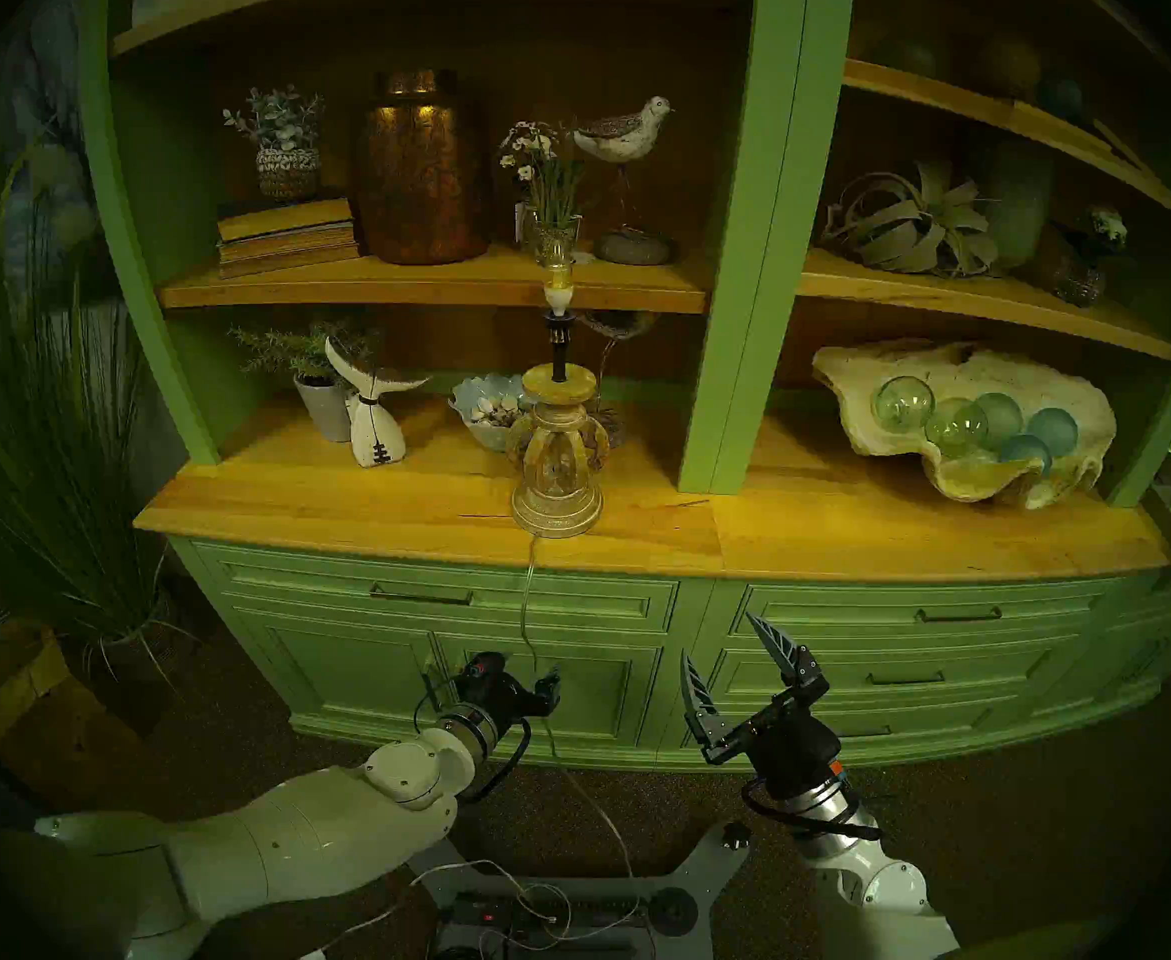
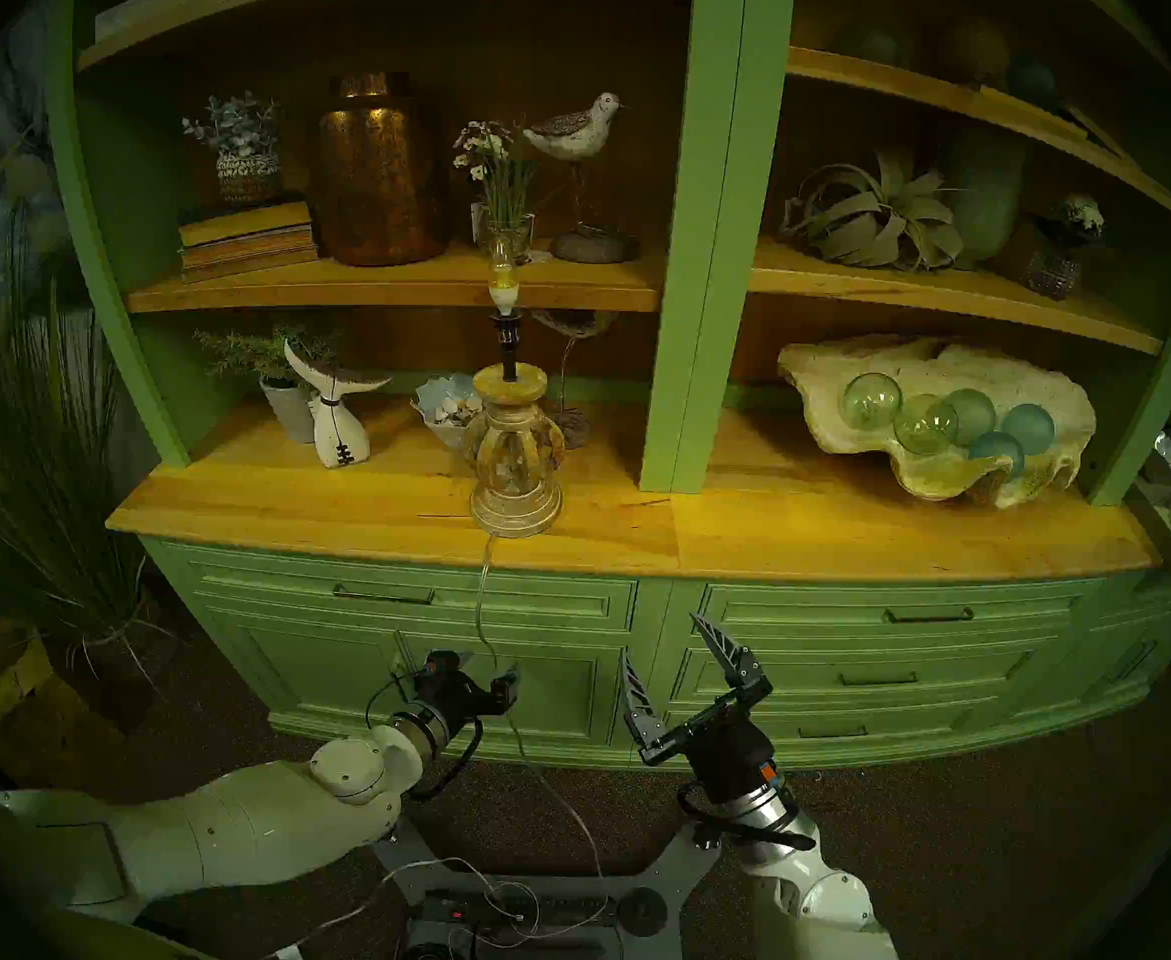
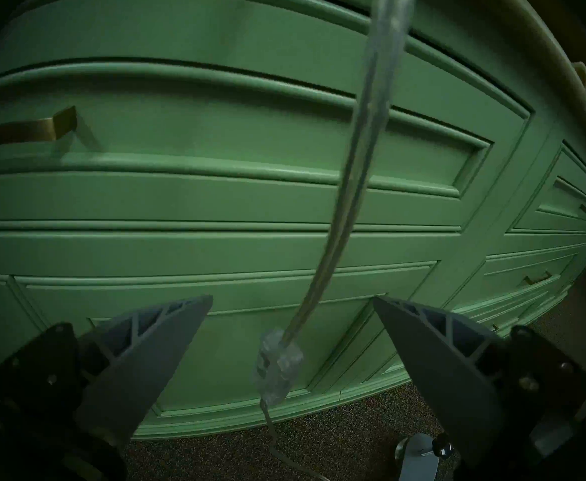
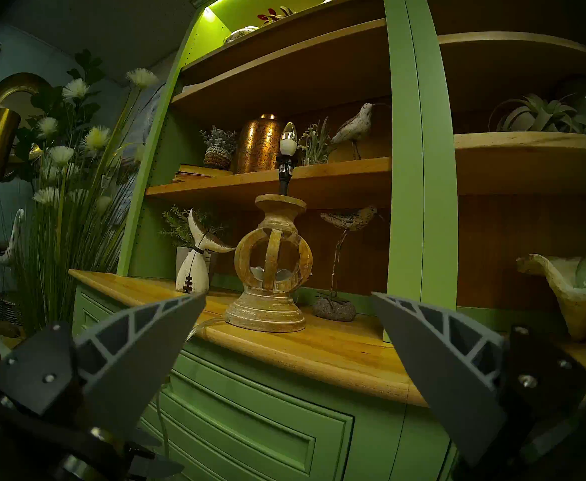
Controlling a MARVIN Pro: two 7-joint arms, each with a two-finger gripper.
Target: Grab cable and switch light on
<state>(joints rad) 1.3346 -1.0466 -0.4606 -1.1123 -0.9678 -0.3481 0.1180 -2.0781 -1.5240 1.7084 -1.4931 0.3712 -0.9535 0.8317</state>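
my left end effector (image 3: 292, 306) hangs spread around the cable (image 3: 350, 178), its inline switch (image 3: 277, 367) between the fingers untouched; my right end effector (image 1: 731, 661) gapes empty; the light (image 1: 559, 283) stands on the wooden surface (image 1: 846, 522).

Cable (image 3: 361, 150) blurred, top cut off

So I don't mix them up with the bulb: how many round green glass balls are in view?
5, all in the big beige shell bowl on the right counter. More may be hidden behind them.
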